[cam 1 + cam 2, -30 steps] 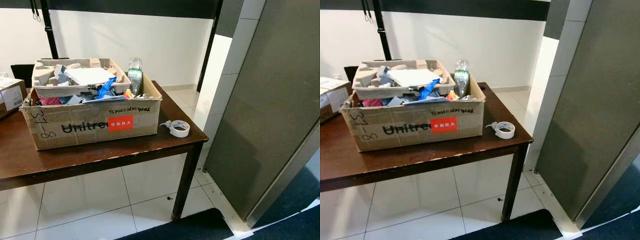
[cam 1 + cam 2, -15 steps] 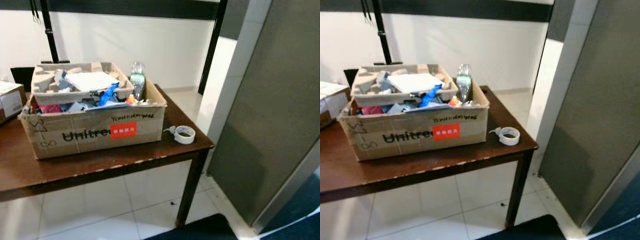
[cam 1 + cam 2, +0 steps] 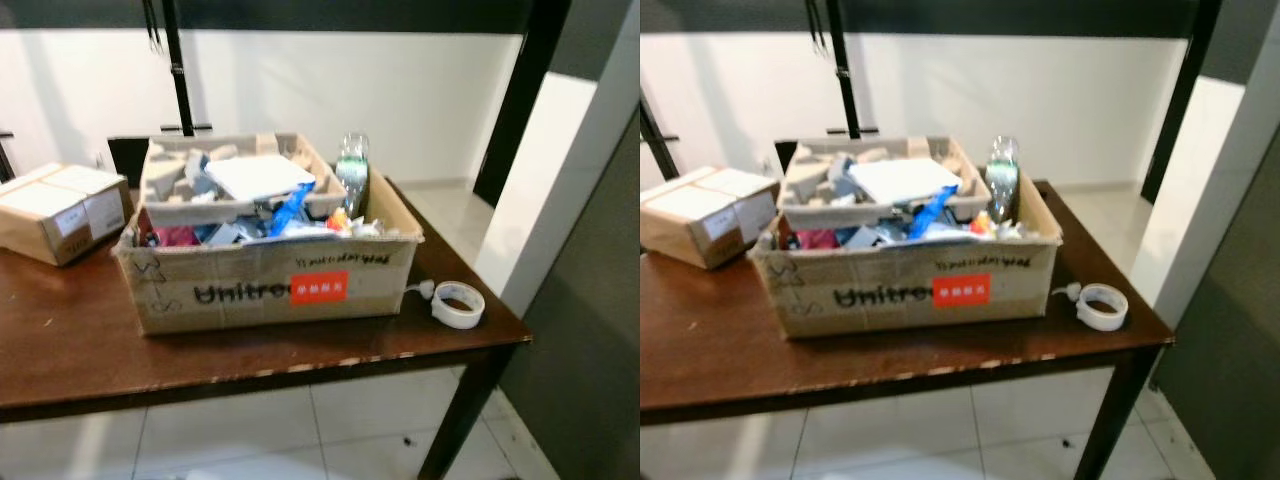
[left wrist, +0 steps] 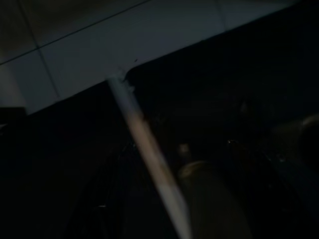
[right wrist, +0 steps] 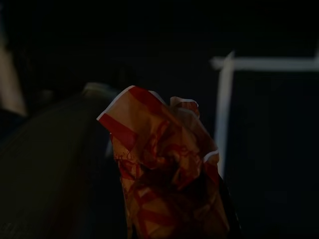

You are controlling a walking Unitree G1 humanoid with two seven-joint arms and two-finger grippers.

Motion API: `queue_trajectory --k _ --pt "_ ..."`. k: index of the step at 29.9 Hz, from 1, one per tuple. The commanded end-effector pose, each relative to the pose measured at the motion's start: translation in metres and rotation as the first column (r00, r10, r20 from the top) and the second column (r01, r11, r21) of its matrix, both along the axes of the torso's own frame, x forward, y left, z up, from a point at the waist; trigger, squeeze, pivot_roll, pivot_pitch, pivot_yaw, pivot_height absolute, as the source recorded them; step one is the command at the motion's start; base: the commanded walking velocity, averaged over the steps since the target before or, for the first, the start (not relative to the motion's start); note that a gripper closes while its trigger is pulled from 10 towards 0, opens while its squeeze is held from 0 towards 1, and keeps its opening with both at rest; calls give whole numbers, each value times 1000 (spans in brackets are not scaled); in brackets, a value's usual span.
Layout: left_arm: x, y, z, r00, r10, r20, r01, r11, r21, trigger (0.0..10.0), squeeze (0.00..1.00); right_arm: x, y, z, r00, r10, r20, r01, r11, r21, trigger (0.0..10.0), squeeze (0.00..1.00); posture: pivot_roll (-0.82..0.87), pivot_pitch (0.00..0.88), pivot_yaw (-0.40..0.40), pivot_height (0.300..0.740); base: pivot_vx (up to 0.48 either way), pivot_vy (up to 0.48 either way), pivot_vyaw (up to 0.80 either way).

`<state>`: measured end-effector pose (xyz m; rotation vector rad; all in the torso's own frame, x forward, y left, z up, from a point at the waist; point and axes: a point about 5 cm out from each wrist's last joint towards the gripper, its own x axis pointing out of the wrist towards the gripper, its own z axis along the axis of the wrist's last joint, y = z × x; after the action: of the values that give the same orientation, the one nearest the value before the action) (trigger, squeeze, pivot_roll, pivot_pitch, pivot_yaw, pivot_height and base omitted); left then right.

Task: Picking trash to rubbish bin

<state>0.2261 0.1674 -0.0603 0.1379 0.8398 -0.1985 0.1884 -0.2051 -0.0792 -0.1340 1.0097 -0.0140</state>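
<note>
keep right gripper (image 5: 174,199) clamped on crumpled red-and-white wrapper (image 5: 164,164), carry over cardboard box (image 3: 270,285), release inside; left gripper state unclear.

The big carton (image 3: 270,290) heaped with trash takes the worktop (image 3: 70,345) middle; a small box (image 3: 62,212) is at its left, a tape roll (image 3: 458,304) at its right; the front strip stays free.
</note>
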Motion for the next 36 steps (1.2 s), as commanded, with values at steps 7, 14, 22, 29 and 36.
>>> queue_trajectory --k 7,14,22,29,36 --pt "-9 2 -6 999 -7 -41 7 1000 10 10000 0 -8 4 -5 1000 -12 -25 12 1000 13 10000 0 -92 134 -9 740 0 0 0" --pt "-10 2 -6 999 -17 -45 18 1000 13 10000 0 -9 5 -5 1000 -13 -29 14 1000 15 10000 0 -93 133 -6 740 0 0 0" --pt "-8 3 -5 1000 -18 -22 19 999 31 10000 0 -8 3 -4 1000 -4 -20 4 1000 9 10000 0 -94 128 -2 740 0 0 0" --pt "-5 8 -2 1000 -4 3 4 999 40 10000 0 8 -46 15 991 -120 54 124 990 -69 10000 0 -91 118 -2 740 0 0 0" --pt "-5 10 -2 1000 -5 9 5 999 36 10000 0 33 -112 59 940 -285 188 326 913 -245 10000 0 -94 108 2 740 0 0 0"
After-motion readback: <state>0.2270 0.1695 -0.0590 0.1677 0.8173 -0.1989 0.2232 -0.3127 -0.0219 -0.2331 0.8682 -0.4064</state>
